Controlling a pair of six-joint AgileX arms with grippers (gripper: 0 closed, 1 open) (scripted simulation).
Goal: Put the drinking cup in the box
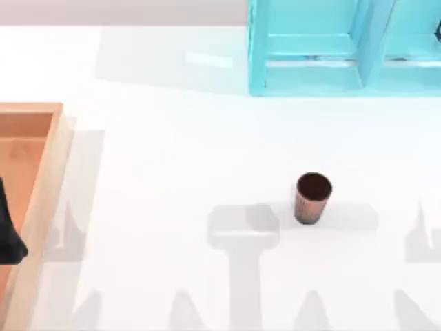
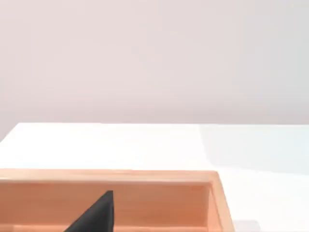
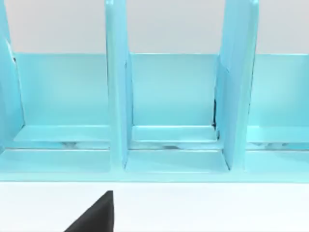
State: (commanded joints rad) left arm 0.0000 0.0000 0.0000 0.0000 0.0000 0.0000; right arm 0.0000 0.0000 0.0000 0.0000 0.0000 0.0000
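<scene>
The drinking cup (image 1: pixel 313 198) stands upright on the white worktop (image 1: pixel 172 172), right of centre in the top view, its dark interior open to the camera and its speckled reddish-brown sides tapering downward. It is well apart from everything else and nothing touches it.

The box (image 1: pixel 48 179) lies at the left edge of the worktop in the top view, its thick pale rim framing an orange-brown floor. A dark part of the left arm (image 1: pixel 8 231) reaches over the box's inside at the far left of the top view. In the left wrist view, a dark tip of the left gripper (image 2: pixel 96 215) hangs above the box's interior, with the box's far wall and 1 corner in sight behind it; whether this gripper is released or clenched cannot be told.

The cyan cabinet (image 1: pixel 344 48) stands at the far side of the worktop, toward the right. The right wrist view faces its open compartments, split by 2 upright dividers, with a dark tip of the right gripper (image 3: pixel 96 215) above bare worktop in front of it; its state cannot be told either.
</scene>
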